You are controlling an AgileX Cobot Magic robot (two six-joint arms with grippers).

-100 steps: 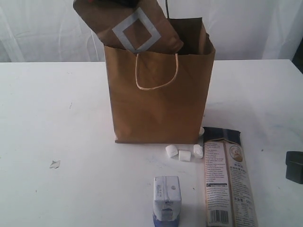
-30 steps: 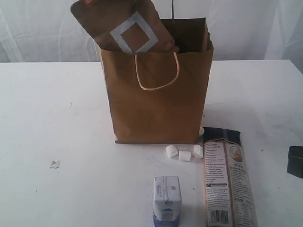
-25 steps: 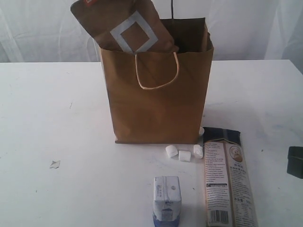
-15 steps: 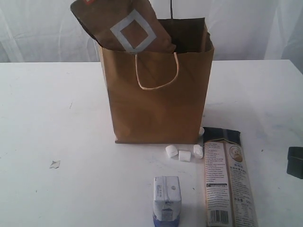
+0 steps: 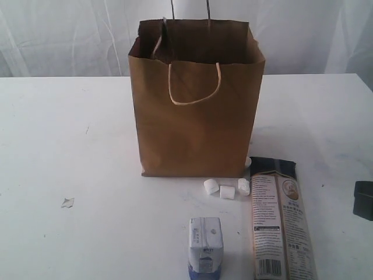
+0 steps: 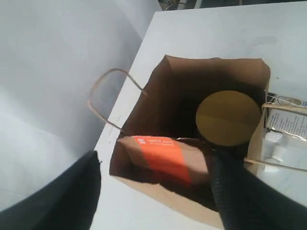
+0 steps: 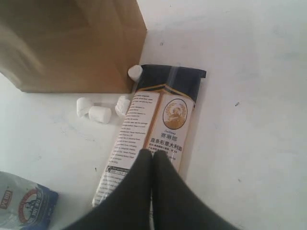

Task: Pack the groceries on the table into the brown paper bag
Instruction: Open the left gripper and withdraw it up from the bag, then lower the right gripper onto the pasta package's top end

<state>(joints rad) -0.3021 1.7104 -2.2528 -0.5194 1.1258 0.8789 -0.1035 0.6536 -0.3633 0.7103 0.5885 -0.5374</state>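
The brown paper bag [image 5: 195, 128] stands upright mid-table with its mouth open. The left wrist view looks down into it: the brown-orange pouch [image 6: 163, 160] leans inside the bag [image 6: 158, 194] beside the gold-lidded jar [image 6: 229, 117]. My left gripper [image 6: 154, 157] hovers above the bag's mouth, open and holding nothing. On the table [image 5: 70, 134] lie small white marshmallows [image 5: 226, 189], the white-blue carton [image 5: 205, 242] and the long dark-topped packet [image 5: 280, 219]. My right gripper [image 7: 152, 154] is shut and empty, raised to the right of the packet [image 7: 153, 120]. The bottle and the can are out of view.
A small torn paper scrap [image 5: 67, 202] lies on the left of the table. A white curtain hangs behind the table. The right arm's dark body [image 5: 363, 200] shows at the right edge. The carton [image 7: 21, 206] sits near the table's front edge.
The pouch, which stuck out above the bag's left rim, has dropped inside and only its edge still shows in the exterior view. The bag's top has straightened. The right arm stayed still.
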